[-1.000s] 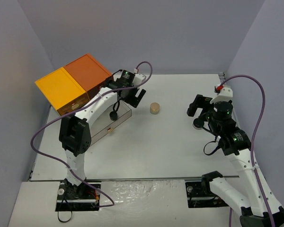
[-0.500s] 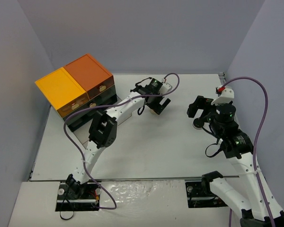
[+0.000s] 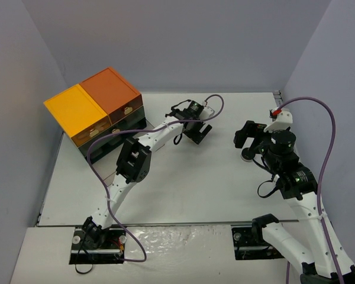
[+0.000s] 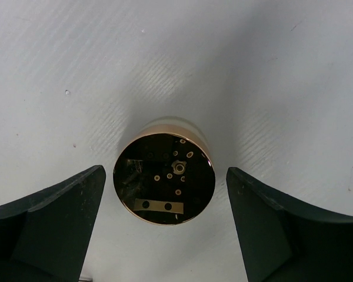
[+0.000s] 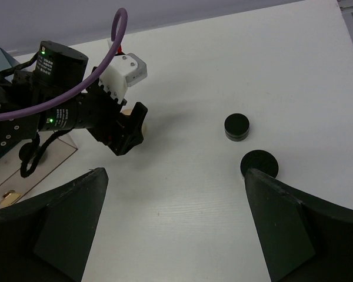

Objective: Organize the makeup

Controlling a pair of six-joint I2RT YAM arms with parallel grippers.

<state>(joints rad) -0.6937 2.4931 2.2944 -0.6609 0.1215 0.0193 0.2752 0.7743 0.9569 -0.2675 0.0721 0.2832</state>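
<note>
L gripper (image 3: 199,132) open, jaws either side of gold-lidded jar (image 4: 165,179), mid-frame, not touching. R gripper (image 5: 175,174) open wide; black compact (image 5: 236,126) centre-right, 2nd compact (image 5: 259,164) just below

Orange-and-yellow-topped cabinet (image 3: 94,103) on white table (image 3: 183,189)

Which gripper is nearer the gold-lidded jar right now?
Left. The left gripper sits over the gold-lidded jar, open fingers either side without touching it. The right gripper, also open, is well off to the side, near the black compacts.
</note>
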